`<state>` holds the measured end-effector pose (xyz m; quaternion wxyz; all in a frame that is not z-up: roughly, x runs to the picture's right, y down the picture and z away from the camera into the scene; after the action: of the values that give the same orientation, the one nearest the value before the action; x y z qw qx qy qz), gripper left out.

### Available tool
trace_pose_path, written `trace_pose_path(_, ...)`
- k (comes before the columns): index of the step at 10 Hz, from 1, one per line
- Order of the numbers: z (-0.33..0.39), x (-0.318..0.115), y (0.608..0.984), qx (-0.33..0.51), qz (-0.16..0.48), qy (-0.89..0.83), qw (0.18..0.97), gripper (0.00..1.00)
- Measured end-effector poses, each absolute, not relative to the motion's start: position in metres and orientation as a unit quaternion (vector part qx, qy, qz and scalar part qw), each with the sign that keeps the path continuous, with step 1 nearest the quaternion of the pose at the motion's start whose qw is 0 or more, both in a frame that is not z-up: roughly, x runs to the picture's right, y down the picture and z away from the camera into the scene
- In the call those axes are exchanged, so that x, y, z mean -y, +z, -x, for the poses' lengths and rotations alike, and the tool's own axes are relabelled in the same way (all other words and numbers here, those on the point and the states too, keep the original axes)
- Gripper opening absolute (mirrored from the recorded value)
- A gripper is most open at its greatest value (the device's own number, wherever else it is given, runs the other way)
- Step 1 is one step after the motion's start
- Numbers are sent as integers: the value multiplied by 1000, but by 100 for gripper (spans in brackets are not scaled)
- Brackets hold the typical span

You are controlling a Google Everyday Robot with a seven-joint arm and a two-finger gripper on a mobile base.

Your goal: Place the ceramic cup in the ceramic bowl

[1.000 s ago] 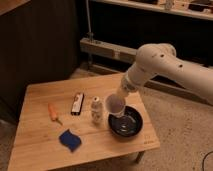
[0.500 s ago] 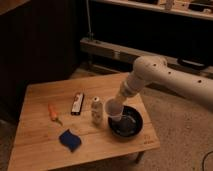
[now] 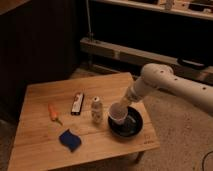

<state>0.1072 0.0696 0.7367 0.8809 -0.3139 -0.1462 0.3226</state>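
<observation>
The white ceramic cup (image 3: 117,114) hangs tilted over the left rim of the glossy black ceramic bowl (image 3: 131,124), which sits at the right front of the wooden table (image 3: 45,145). My gripper (image 3: 125,104) comes down from the white arm at the right and sits right behind the cup, at the cup's upper edge. The cup's open mouth faces the camera. I cannot tell whether the cup's base touches the bowl.
A small white shaker (image 3: 96,110) stands just left of the cup. A dark flat bar (image 3: 77,104), an orange carrot (image 3: 53,112) and a blue cloth (image 3: 69,140) lie further left on the table. Shelving and a rail stand behind.
The arm has lowered and drawn in, bringing the cup down toward the bowl's left rim. Nothing else on the table has moved.
</observation>
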Motion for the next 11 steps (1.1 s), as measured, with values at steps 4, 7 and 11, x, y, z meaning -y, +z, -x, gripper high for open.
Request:
trace_pose_path(4, -121, -85, 744, 154, 319, 347, 868, 0)
trace_pose_path(7, -118, -90, 752, 159, 319, 353, 865, 0)
trace_pose_path(11, -113, -88, 758, 130, 322, 353, 869, 35)
